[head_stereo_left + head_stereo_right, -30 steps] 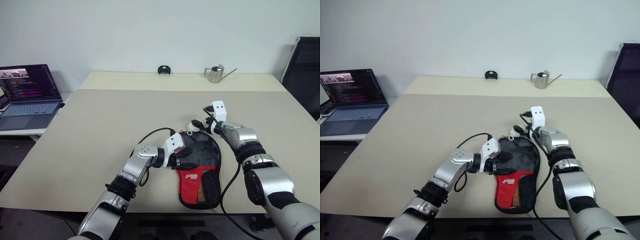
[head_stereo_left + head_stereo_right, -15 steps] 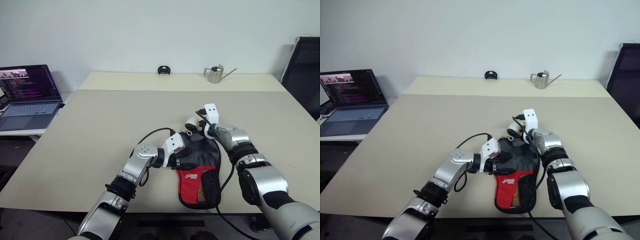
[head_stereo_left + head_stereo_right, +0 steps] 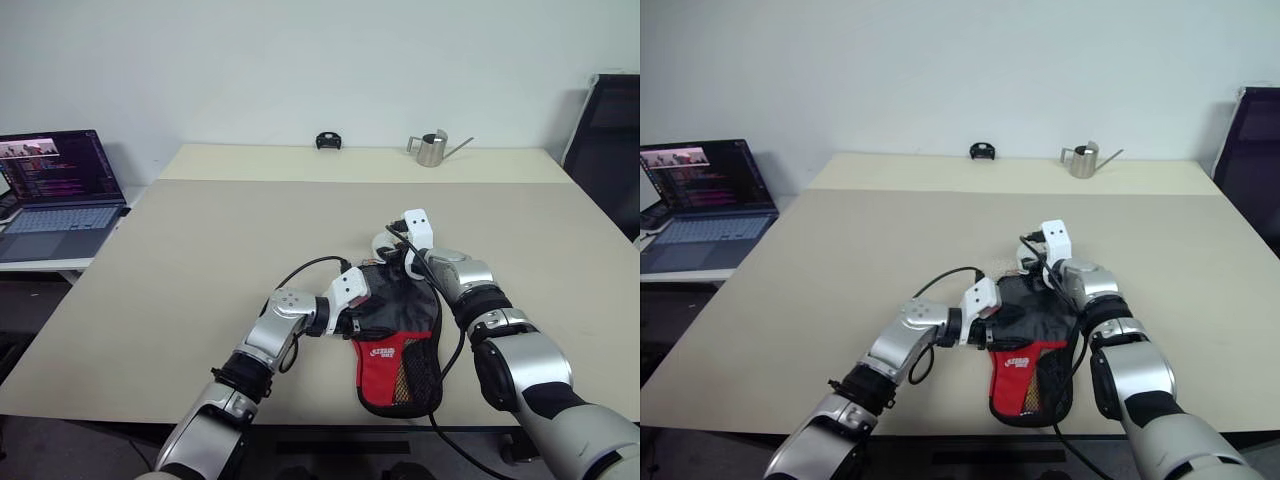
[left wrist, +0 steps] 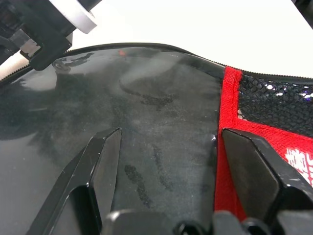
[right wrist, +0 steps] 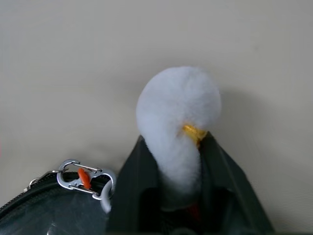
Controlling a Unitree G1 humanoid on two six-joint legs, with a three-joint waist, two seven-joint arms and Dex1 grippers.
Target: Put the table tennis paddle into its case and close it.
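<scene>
1. Case [image 3: 400, 335] lies flat near the front edge of the table [image 3: 200, 250], round black end pointing to 12 o'clock, red panel with white lettering and mesh pocket toward 6 o'clock.
2. Left gripper [image 4: 171, 166] sits at the case's 9 o'clock side, pointing across it; its fingers [image 4: 105, 161] stand apart, resting over the black fabric with one beside the red seam, clamping nothing that can be seen.
3. Right gripper [image 5: 173, 161] is at the case's 12 o'clock tip, its fingers pinched together on the white fluffy ball [image 5: 178, 122], which has an orange bit at its base.
4. A silver clip [image 5: 83, 178] sits on the case's rim just beside that ball.
5. Whether the paddle is inside the case cannot be told.
6. At the table's far edge: a small black object [image 3: 327, 140] at about 12 o'clock and a metal watering can [image 3: 433, 148] at 1 o'clock.
7. An open laptop [image 3: 55, 190] sits on a side surface off the table at 9 o'clock.
</scene>
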